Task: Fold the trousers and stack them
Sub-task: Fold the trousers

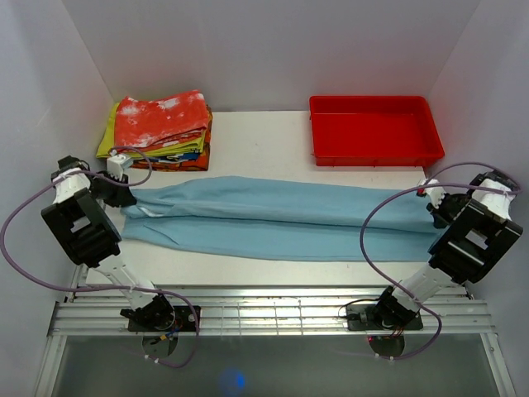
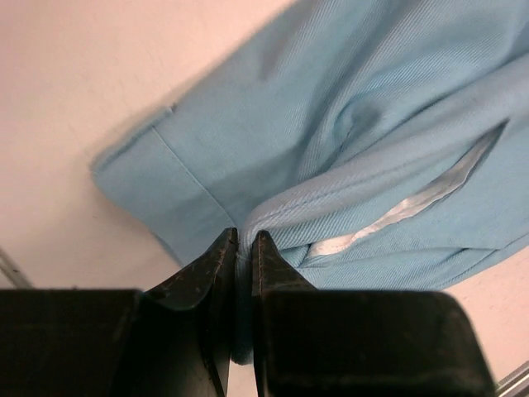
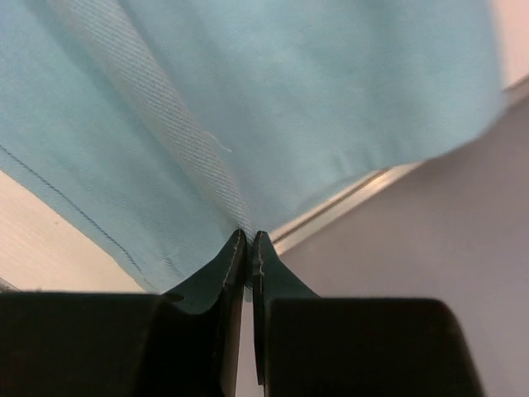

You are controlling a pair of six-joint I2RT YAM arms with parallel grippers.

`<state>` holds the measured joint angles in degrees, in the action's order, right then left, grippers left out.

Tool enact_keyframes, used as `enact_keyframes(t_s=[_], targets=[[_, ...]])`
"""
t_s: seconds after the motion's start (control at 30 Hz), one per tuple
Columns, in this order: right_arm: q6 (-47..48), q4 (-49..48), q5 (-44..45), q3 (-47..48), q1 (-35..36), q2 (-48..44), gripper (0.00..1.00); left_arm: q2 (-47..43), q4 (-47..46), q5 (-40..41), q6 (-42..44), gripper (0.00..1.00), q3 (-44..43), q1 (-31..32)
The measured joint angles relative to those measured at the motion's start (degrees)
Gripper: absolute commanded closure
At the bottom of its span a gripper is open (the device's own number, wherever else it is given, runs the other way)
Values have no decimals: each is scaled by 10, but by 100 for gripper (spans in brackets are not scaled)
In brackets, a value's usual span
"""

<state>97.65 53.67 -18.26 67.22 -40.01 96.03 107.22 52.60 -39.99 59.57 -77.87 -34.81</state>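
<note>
The trousers (image 1: 273, 223) were, as I judged it, due for a lengthwise fold, the leg on the red tray's (image 1: 372, 101) side carried over the other. To do that well I needed both my hands rising level and at one pace. The cloth between them had to be taut enough not to sag, yet not so tight that it slipped out of a pinch. The carried edge should come down square on the edge farther from the tray.

My left gripper (image 2: 245, 240) was clamped on a thin ridge of the blue cloth at the waist end. Its fingers were nearly together with only the fabric between them, and a pocket's white lining showed just beside the pinch. My right gripper (image 3: 249, 238) was pressed shut on a fold of cloth at the hem end, with no gap that I could see.

The trousers lay only partly on the table (image 1: 264, 141), one edge held up between my grippers, just on the arm-base side of the tray, running from under its right end far out to its left. A stack of folded clothes (image 1: 161, 128) sat well left of the tray.
</note>
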Motion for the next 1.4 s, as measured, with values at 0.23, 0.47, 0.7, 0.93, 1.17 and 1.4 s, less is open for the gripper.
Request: enact_keyframes(t_s=[0.23,0.47,0.7,0.93,1.17,1.4], targets=[[16,78,-74,123,-20,-7,92,-82,10,-84,14,100,-45,-12],[89,85,-83,24,-76,-60,92,-137,76,-112,136,100,10,-77],[143,-63,3,-200,-80,-97,68,-113,1,6,229,67,221,-112],[116,-52,17,-79,-86,-58,28,-130,16,16,267,2,186,-144],[111,64,-31,113,-93,-56,23,-167,120,-22,290,2,40,-161],[78,81,-45,2,38,-182,37,-216,162,-32,236,6,34,-41]])
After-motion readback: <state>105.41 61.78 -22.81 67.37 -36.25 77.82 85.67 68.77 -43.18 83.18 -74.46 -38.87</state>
